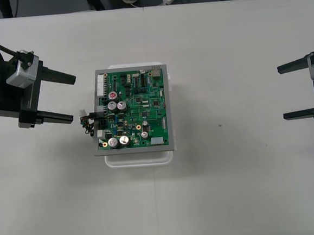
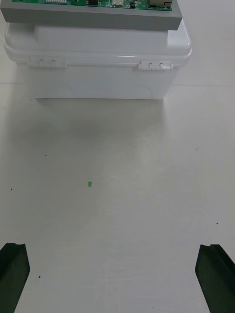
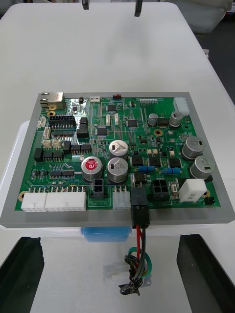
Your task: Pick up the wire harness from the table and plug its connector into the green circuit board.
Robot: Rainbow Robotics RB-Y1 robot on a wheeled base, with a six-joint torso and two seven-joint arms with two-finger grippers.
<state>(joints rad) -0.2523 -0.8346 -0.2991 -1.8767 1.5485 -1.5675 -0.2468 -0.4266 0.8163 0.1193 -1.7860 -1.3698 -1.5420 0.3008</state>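
Harness (image 3: 138,257) plug (image 3: 138,203) sitting in board (image 1: 140,110) edge, just off L gripper (image 1: 74,98), fingers spread, arm reaching level; R gripper (image 1: 281,93) spread, hanging at table (image 1: 233,187) right edge.

One board (image 1: 134,108), one base (image 1: 138,158), one harness (image 3: 138,215), two tools (image 1: 74,98) (image 1: 281,93).

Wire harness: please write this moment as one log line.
plug: in green circuit board | wires: off its edge | left gripper: open, near wires | right gripper: open, parked

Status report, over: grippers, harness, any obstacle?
Left gripper open, beside board. Right gripper open, parked right. Harness plug in board, wires trailing off edge. No obstacle.
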